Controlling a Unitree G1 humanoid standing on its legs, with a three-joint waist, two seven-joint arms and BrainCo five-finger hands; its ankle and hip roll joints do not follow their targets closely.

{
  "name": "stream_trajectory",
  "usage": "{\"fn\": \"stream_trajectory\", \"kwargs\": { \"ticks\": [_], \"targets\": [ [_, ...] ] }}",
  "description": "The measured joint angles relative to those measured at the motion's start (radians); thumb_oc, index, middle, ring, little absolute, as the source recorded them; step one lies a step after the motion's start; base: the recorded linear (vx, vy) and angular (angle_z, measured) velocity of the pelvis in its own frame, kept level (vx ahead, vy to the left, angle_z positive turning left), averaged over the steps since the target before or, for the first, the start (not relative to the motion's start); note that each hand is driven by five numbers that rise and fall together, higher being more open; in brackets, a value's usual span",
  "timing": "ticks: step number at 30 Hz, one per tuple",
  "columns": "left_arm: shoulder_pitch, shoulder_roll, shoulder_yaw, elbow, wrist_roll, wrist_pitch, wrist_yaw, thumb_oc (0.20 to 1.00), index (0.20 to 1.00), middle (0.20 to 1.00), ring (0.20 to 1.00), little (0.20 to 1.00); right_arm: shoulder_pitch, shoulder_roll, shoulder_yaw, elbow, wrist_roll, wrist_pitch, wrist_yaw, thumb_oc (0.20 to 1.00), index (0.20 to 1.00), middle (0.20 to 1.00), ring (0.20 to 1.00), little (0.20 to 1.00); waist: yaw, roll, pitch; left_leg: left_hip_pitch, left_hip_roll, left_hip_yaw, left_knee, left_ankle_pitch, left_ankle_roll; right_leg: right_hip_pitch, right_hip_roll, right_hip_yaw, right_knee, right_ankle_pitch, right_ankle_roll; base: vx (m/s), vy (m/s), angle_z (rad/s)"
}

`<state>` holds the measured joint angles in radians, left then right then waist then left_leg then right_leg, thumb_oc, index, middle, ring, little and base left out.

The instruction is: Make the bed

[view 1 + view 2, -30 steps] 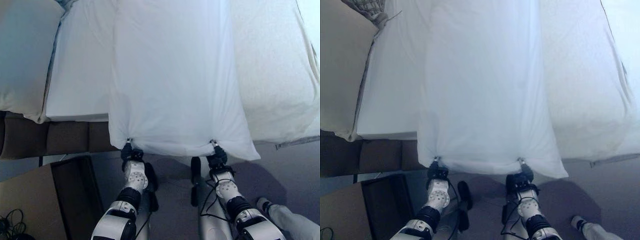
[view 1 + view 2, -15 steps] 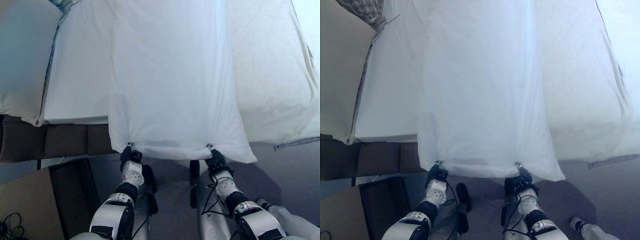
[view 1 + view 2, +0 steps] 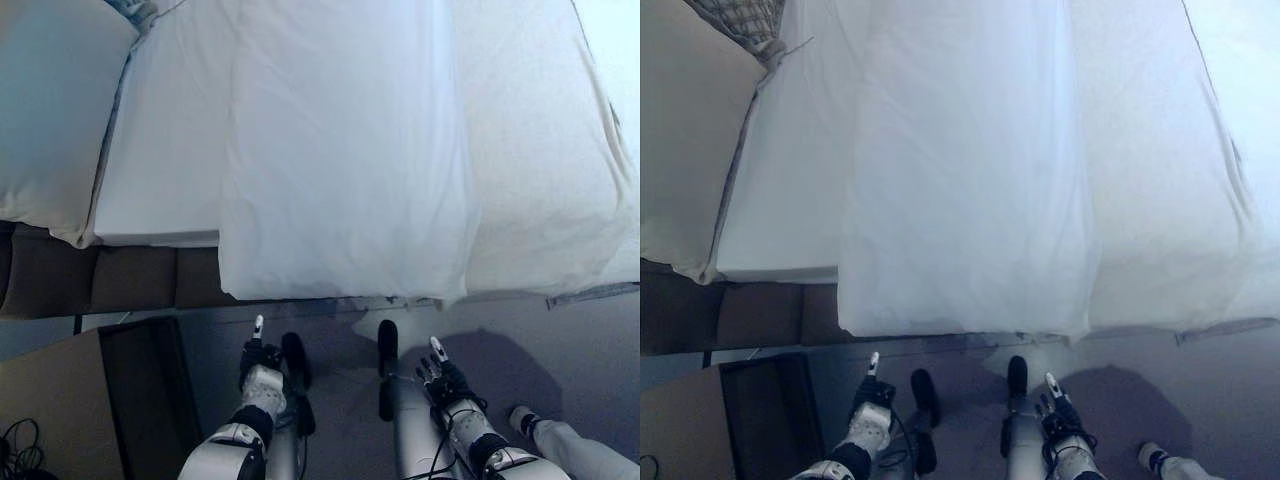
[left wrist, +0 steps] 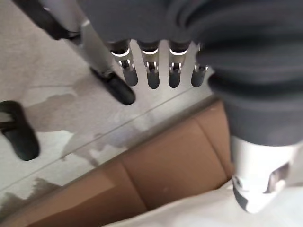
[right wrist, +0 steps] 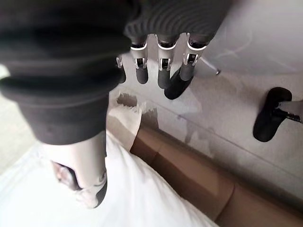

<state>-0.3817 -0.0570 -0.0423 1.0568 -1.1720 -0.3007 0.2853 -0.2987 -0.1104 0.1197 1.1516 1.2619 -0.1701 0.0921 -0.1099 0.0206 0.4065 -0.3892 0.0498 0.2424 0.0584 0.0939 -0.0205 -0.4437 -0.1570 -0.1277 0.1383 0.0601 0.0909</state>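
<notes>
Sheet (image 3: 340, 150): I see it draped flat over the bed (image 3: 160, 170), near edge hanging just beyond both hands.
Left hand (image 3: 259, 358): fingers straight, empty.
Right hand (image 3: 443, 378): fingers spread, empty.

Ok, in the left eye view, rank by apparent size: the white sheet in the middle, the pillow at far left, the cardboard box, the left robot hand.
Largest to smallest:
1. sheet
2. pillow
3. box, partly cut off by the frame, so its rank against the pillow is unsure
4. left robot hand
</notes>
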Motion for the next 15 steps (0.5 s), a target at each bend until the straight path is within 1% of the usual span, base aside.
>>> {"fn": "stream_trajectory", "kwargs": {
  "ticks": [1,2,3,4,5,6,7,8,9,10,12,13,14,15],
  "targets": [
    [0.032,-0.001,-0.061,-0.063,0.004,-0.001,-0.01,1.0,1.0,1.0,1.0,1.0,0.013,-0.001,0.011,-0.032,0.022,0.001,0.014,1.0,1.0,1.0,1.0,1.0,0.005,0.0,0.0,-0.004,0.0,-0.001,-0.005,0.004,0.0,-0.007,0.0,-0.001,0.003,0.0,0.0,-0.01,-0.031,0.02],
    [0.043,-0.001,-0.076,-0.083,0.012,0.0,-0.019,1.0,1.0,1.0,1.0,1.0,0.019,-0.002,0.011,-0.042,0.028,0.001,0.022,1.0,1.0,1.0,1.0,1.0,0.003,0.0,0.0,-0.005,0.0,-0.001,-0.008,0.007,0.0,-0.01,0.0,-0.001,0.004,0.001,-0.001,0.0,0.0,0.0],
    [0.054,-0.012,-0.088,-0.095,0.02,0.003,-0.023,1.0,1.0,1.0,1.0,1.0,0.021,-0.003,0.016,-0.052,0.029,0.001,0.027,1.0,1.0,1.0,1.0,1.0,0.009,0.0,0.0,-0.006,0.0,-0.002,-0.01,0.013,0.0,-0.011,0.001,-0.002,0.005,0.001,-0.002,0.0,0.0,0.0],
    [0.079,-0.006,-0.12,-0.137,0.022,0.003,-0.025,1.0,1.0,1.0,1.0,1.0,0.034,-0.007,0.027,-0.078,0.029,0.002,0.029,1.0,1.0,1.0,1.0,1.0,0.011,0.0,0.0,-0.007,-0.001,-0.003,-0.012,0.015,-0.001,-0.012,0.001,-0.003,0.005,0.001,-0.002,0.0,0.0,0.0],
    [0.124,0.013,-0.184,-0.213,0.06,0.008,-0.038,1.0,1.0,1.0,1.0,1.0,0.065,-0.014,0.055,-0.133,0.027,0.002,0.041,1.0,1.0,1.0,1.0,1.0,0.01,0.001,0.001,-0.008,0.0,-0.003,-0.015,0.017,-0.002,-0.016,0.001,-0.003,0.005,0.001,-0.002,0.0,0.0,0.0],
    [0.142,0.023,-0.206,-0.238,0.076,0.012,-0.044,1.0,1.0,1.0,1.0,1.0,0.073,-0.02,0.064,-0.154,0.023,0.002,0.046,1.0,1.0,1.0,1.0,1.0,0.014,0.001,0.001,-0.009,0.0,-0.003,-0.016,0.018,-0.001,-0.016,0.002,-0.003,0.006,0.001,-0.002,0.0,0.0,0.0],
    [0.179,0.053,-0.244,-0.309,0.129,0.033,-0.064,1.0,1.0,1.0,1.0,1.0,0.093,-0.031,0.093,-0.209,0.007,0.005,0.054,1.0,1.0,1.0,1.0,1.0,0.014,0.002,0.001,-0.01,0.001,-0.005,-0.018,0.02,-0.002,-0.017,0.002,-0.006,0.006,0.0,-0.003,0.0,-0.009,0.03],
    [0.206,0.083,-0.272,-0.37,0.148,0.048,-0.078,1.0,1.0,1.0,1.0,1.0,0.114,-0.046,0.122,-0.264,-0.008,0.006,0.056,1.0,1.0,1.0,1.0,1.0,0.014,0.003,0.002,-0.014,0.001,-0.006,-0.018,0.02,-0.002,-0.02,0.002,-0.007,0.006,0.0,-0.003,0.01,-0.007,0.08],
    [0.247,0.142,-0.322,-0.478,0.227,0.073,-0.132,1.0,1.0,1.0,1.0,1.0,0.158,-0.082,0.174,-0.382,-0.065,0.007,0.08,1.0,1.0,1.0,1.0,1.0,0.013,0.01,0.006,-0.024,0.0,-0.011,-0.017,0.02,-0.001,-0.028,0.002,-0.012,0.006,0.0,-0.003,0.01,-0.001,0.08],
    [0.247,0.19,-0.321,-0.505,0.277,0.091,-0.174,1.0,1.0,1.0,1.0,1.0,0.164,-0.11,0.187,-0.431,-0.111,0.01,0.094,1.0,1.0,1.0,1.0,1.0,0.017,0.016,0.009,-0.029,0.0,-0.016,-0.018,0.021,-0.001,-0.032,0.001,-0.016,0.007,0.0,-0.003,0.01,-0.001,0.11],
    [0.232,0.24,-0.318,-0.516,0.338,0.108,-0.229,1.0,1.0,1.0,1.0,1.0,0.162,-0.146,0.211,-0.483,-0.205,0.01,0.11,1.0,1.0,1.0,1.0,1.0,0.018,0.024,0.014,-0.037,0.0,-0.022,-0.017,0.022,0.0,-0.037,0.001,-0.021,0.009,0.0,-0.004,0.0,0.006,0.08],
    [0.224,0.258,-0.311,-0.519,0.343,0.11,-0.24,1.0,1.0,1.0,1.0,1.0,0.156,-0.158,0.206,-0.486,-0.222,0.007,0.112,1.0,1.0,1.0,1.0,1.0,0.018,0.026,0.015,-0.038,0.0,-0.022,-0.017,0.022,0.0,-0.038,0.0,-0.022,0.01,-0.001,-0.004,-0.01,0.008,0.04],
    [0.213,0.275,-0.302,-0.519,0.378,0.119,-0.275,1.0,1.0,1.0,1.0,1.0,0.129,-0.185,0.233,-0.494,-0.275,0.011,0.117,1.0,1.0,1.0,1.0,1.0,0.017,0.026,0.017,-0.044,-0.001,-0.022,-0.018,0.023,0.001,-0.044,0.0,-0.021,0.01,0.0,-0.004,0.0,0.0,0.0],
    [0.202,0.285,-0.294,-0.519,0.379,0.121,-0.294,1.0,1.0,1.0,1.0,1.0,0.115,-0.198,0.237,-0.502,-0.298,0.011,0.124,1.0,1.0,1.0,1.0,1.0,0.017,0.026,0.019,-0.046,-0.003,-0.022,-0.02,0.024,0.002,-0.049,-0.002,-0.02,0.012,0.0,-0.004,0.0,0.0,0.0]
  ]
}}
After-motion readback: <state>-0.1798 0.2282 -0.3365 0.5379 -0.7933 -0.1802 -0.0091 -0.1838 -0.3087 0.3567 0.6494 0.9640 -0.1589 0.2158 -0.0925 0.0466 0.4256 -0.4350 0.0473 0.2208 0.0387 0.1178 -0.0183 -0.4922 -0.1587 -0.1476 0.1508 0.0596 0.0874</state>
